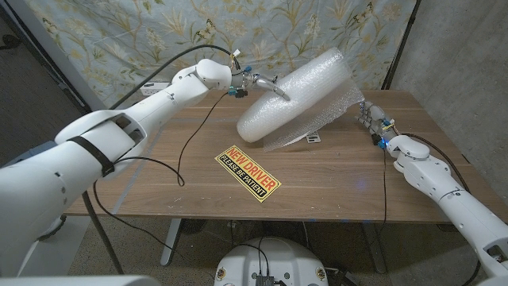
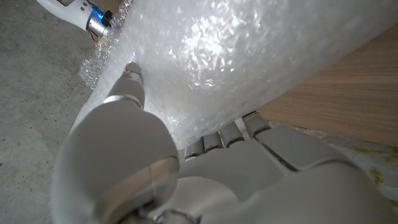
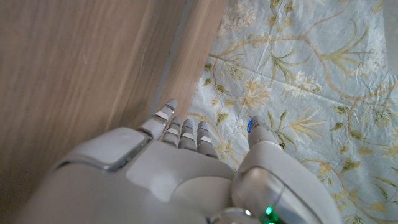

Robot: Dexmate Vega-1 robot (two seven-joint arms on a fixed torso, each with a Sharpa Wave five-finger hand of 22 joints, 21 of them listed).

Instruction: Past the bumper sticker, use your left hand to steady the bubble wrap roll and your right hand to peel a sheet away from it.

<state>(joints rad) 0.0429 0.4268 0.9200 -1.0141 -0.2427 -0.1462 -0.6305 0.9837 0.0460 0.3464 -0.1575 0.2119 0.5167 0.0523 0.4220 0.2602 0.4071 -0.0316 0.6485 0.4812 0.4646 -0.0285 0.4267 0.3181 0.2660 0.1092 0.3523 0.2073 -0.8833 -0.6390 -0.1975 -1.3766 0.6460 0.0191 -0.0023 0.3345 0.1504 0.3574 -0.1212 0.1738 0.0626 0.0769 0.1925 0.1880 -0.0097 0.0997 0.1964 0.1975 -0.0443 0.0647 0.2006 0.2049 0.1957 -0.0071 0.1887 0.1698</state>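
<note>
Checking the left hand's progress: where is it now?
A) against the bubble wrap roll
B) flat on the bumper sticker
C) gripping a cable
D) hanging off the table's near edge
A: the left hand presses on the tilted bubble wrap roll, its fingers against the wrap.

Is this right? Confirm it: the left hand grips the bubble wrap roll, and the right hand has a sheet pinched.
Not quite. The left hand does grip the roll, as the left wrist view shows. But the right hand pinches no sheet: in the right wrist view its fingers are open and empty beside the table.
</note>
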